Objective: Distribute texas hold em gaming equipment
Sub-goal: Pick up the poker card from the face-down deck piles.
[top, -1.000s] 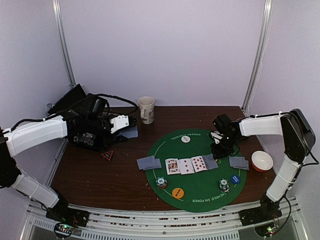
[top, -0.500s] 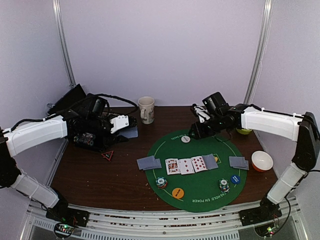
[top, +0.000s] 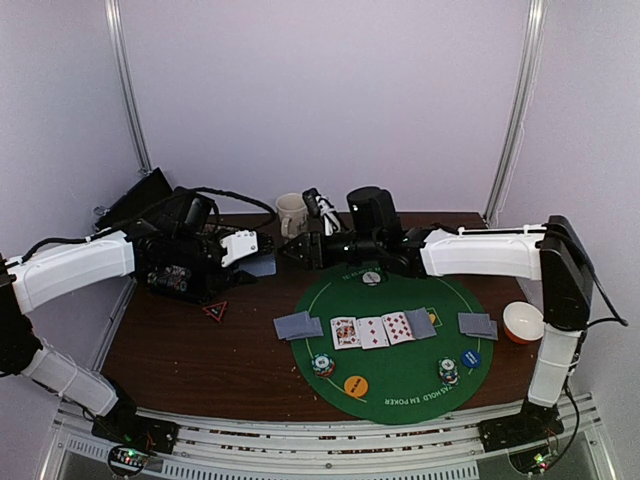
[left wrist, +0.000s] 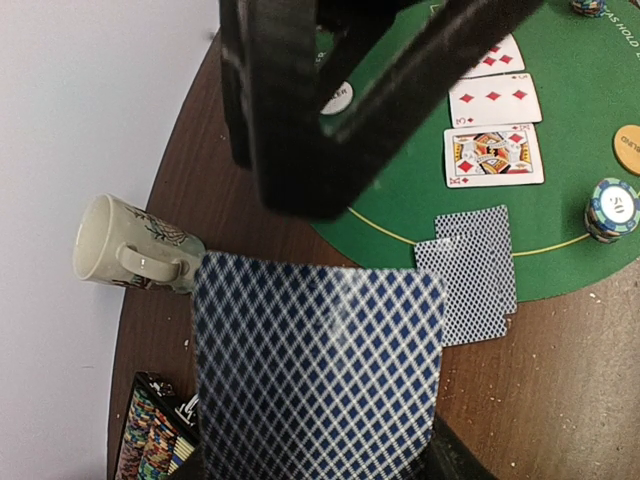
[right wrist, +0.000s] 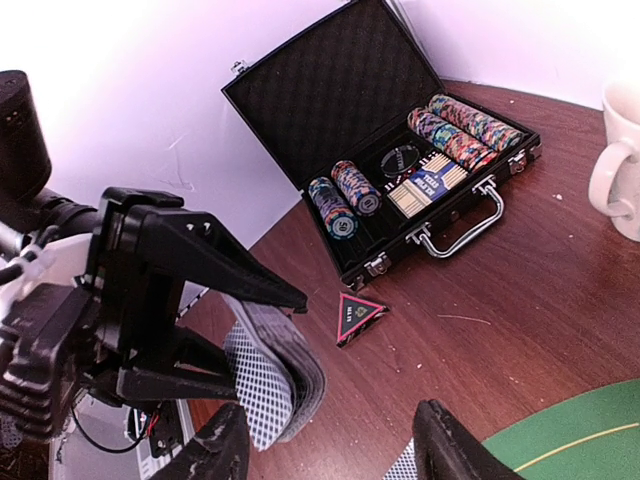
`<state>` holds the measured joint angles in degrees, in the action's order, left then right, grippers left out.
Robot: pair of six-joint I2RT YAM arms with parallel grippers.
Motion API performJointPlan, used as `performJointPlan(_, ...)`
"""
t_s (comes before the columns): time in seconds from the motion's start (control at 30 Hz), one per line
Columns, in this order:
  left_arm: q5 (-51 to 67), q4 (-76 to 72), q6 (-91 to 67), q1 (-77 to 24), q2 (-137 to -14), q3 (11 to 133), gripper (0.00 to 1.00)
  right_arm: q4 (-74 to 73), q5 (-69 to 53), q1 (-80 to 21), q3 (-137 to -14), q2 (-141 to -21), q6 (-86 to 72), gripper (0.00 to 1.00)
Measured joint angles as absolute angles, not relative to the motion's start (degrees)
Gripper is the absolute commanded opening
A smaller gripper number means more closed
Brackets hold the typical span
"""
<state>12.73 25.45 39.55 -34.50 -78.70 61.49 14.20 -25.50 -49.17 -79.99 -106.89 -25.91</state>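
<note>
Grips the deck of cards [right wrist: 270, 385] in the left end effector [top: 258, 252], half closed on it, above the bench [top: 200, 340] left of the green mat [top: 420, 290]. Finds the deck's free end just ahead and slightly left of the right end effector [right wrist: 335, 445], parted wide and empty, probably to draw the top card.
</note>
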Motion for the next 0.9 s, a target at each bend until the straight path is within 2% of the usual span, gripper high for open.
performJointPlan(0.37, 12.69, 25.45, 39.57, -34.5, -78.7, 61.49, 0.5, 17.69, -27.11, -50.09, -84.71, -113.75, -29.04, 0.56)
performJointPlan(0.57, 12.64, 25.45, 39.57, -34.5, -78.7, 61.49, 0.5, 15.03, -27.05, -50.41, -89.41, -116.62, -28.47, 0.54)
performJointPlan(0.9, 12.64, 25.47, 39.57, -34.5, -78.7, 61.49, 0.5, 11.29, -25.58, -50.81, -90.08, -116.95, -26.41, 0.39)
